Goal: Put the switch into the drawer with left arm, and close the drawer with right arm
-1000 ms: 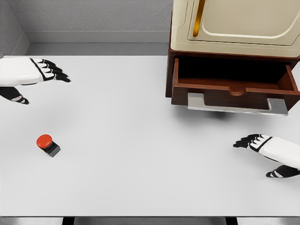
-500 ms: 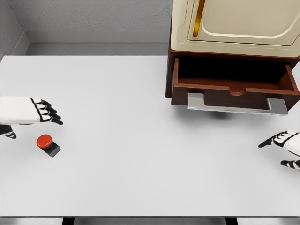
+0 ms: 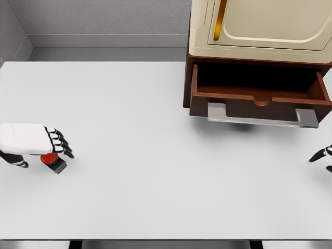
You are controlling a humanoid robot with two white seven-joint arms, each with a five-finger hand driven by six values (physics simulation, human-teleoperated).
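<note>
The switch [image 3: 53, 161], a red round button on a small dark base, lies on the white table [image 3: 135, 155] at the far left. My left hand [image 3: 49, 146] hovers right over it and hides only the top part of the red cap; its fingers are stretched out flat and hold nothing. The wooden drawer [image 3: 259, 93] stands pulled out of the cabinet at the upper right, with a grey handle [image 3: 262, 115] along its front. Only the fingertips of my right hand [image 3: 321, 154] show at the right edge.
A cream-coloured appliance [image 3: 259, 26] sits on top of the brown cabinet [image 3: 188, 83]. A grey wall runs behind the table, whose front edge crosses the bottom of the picture.
My left hand has come down from the upper left and now partly covers the switch. My right hand has drawn back to the right and is almost out of view.
</note>
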